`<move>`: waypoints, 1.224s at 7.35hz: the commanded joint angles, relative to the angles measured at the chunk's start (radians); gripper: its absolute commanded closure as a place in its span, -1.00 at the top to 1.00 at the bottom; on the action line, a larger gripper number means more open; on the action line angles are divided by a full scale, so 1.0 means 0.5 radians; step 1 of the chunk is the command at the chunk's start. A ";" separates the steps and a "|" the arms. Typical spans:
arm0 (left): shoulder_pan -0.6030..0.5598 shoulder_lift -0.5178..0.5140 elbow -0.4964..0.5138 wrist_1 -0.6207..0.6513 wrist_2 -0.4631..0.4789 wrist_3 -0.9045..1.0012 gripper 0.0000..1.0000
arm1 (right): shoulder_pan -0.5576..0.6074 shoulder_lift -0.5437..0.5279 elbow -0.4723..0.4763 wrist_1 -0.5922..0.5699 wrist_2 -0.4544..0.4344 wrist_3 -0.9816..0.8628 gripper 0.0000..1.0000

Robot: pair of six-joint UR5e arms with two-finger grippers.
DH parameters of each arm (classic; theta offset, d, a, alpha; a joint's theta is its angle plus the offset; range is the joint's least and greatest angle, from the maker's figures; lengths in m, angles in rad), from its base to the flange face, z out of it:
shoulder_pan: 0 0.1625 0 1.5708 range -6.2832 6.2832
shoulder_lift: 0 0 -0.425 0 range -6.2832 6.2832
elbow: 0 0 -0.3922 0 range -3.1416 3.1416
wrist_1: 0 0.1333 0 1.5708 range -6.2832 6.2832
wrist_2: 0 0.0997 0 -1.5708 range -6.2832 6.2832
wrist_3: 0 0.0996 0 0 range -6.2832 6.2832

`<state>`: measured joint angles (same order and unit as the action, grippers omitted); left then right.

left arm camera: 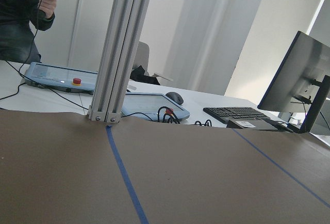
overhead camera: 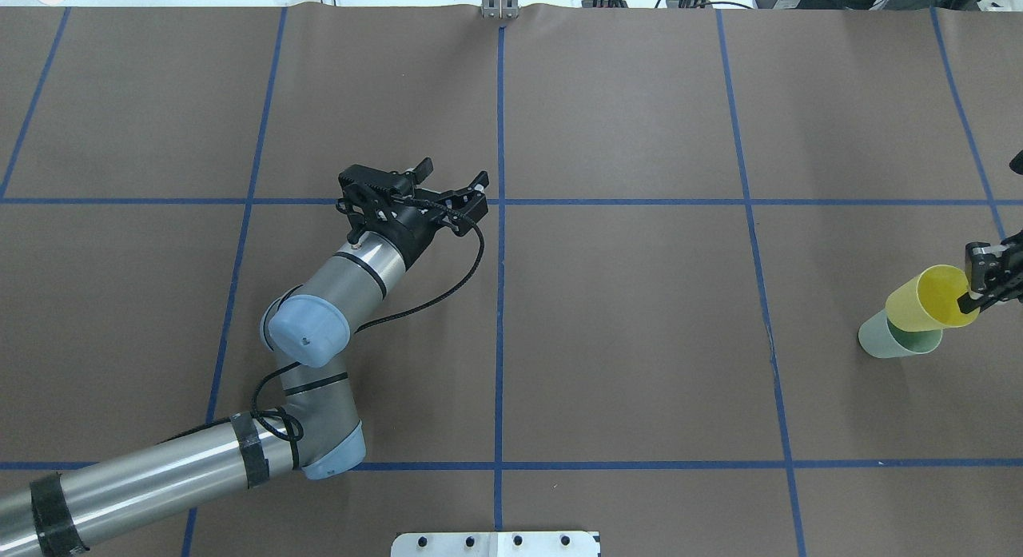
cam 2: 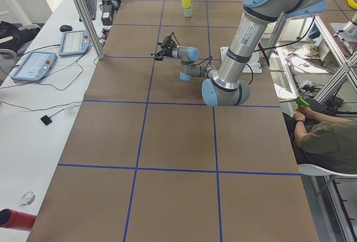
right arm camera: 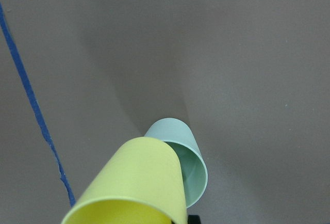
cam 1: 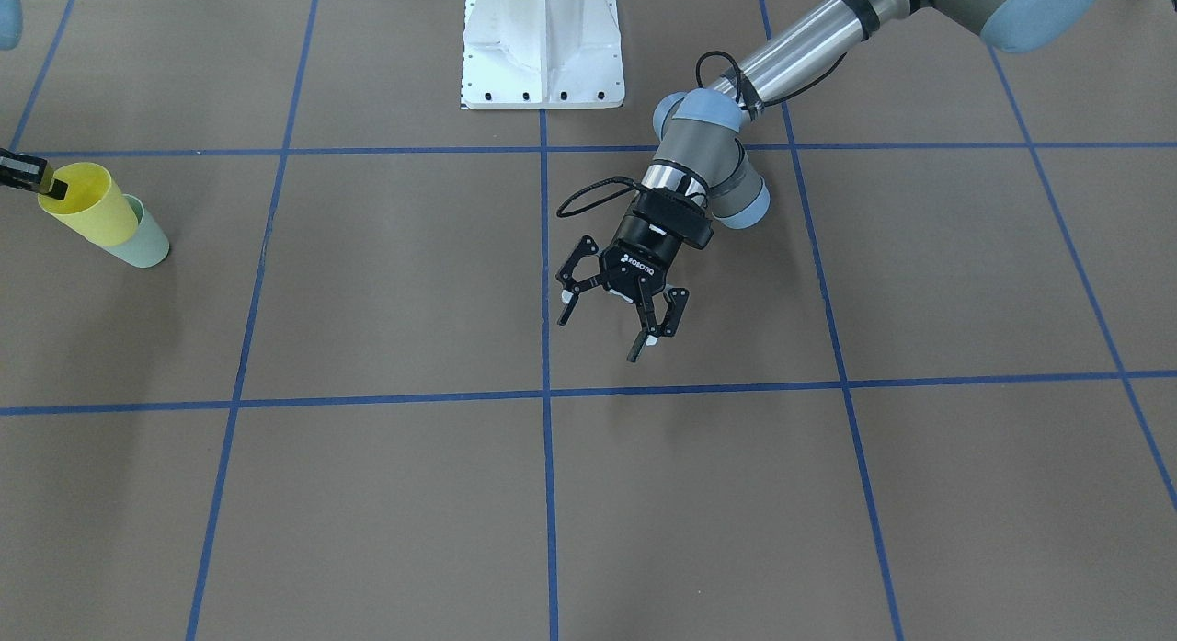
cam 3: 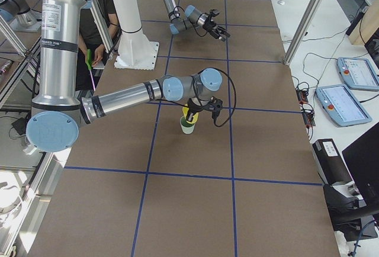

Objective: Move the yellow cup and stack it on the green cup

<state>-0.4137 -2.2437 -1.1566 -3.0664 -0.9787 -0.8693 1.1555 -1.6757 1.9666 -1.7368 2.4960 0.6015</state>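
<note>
The right gripper (overhead camera: pixel 973 297) is pinched on the rim of the yellow cup (overhead camera: pixel 919 301), one finger inside the mouth and the other outside the wall. It holds that cup tilted just above the green cup (overhead camera: pixel 883 341). The yellow base lies over the green cup's open mouth; whether the two touch cannot be told. The green cup stands upright on the brown table (cam 1: pixel 386 282), inside one square of the blue tape lines (cam 1: pixel 544 494), with a line passing near it on either side and bare surface all round it. No print shows on either cup. Well apart from the green cup, across a full tape square, the left gripper (cam 1: pixel 599 336) hangs over the table with its fingers spread wide and nothing between them. Its black body carries the white word ROBOTIQ. Somewhat nearer to the green cup, the white base plate (cam 1: pixel 542 43) sits at the robot's side of the table, bolt holes along its edge. Between that plate, the left gripper and the green cup, the brown covering lies flat.
</note>
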 commanded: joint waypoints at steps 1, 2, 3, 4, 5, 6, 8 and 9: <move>0.002 -0.001 0.000 0.000 0.000 -0.001 0.99 | 0.002 -0.026 0.015 0.004 0.039 0.000 -1.00; 0.002 -0.001 0.000 0.000 0.000 0.002 0.99 | 0.002 -0.045 0.018 0.010 0.043 -0.010 -1.00; 0.002 -0.001 0.000 0.000 0.000 0.002 0.99 | 0.002 -0.051 0.015 0.013 0.040 -0.016 -1.00; 0.002 -0.001 0.000 0.000 0.000 0.002 0.99 | 0.002 -0.051 0.009 0.013 0.043 -0.028 -1.00; 0.002 -0.001 0.000 0.000 0.000 0.002 0.99 | 0.002 -0.051 0.006 0.010 0.043 -0.028 -1.00; 0.002 -0.001 0.000 0.000 0.000 0.002 0.99 | 0.002 -0.051 0.006 0.010 0.043 -0.028 -1.00; 0.002 -0.001 0.000 0.000 0.000 0.002 0.99 | -0.001 -0.045 0.003 0.010 0.043 -0.028 -0.07; 0.002 -0.001 0.000 0.000 0.000 -0.001 0.99 | -0.001 -0.045 0.003 0.013 0.043 -0.028 0.51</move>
<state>-0.4127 -2.2442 -1.1566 -3.0664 -0.9787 -0.8686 1.1553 -1.6988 1.9684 -1.7315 2.5173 0.5875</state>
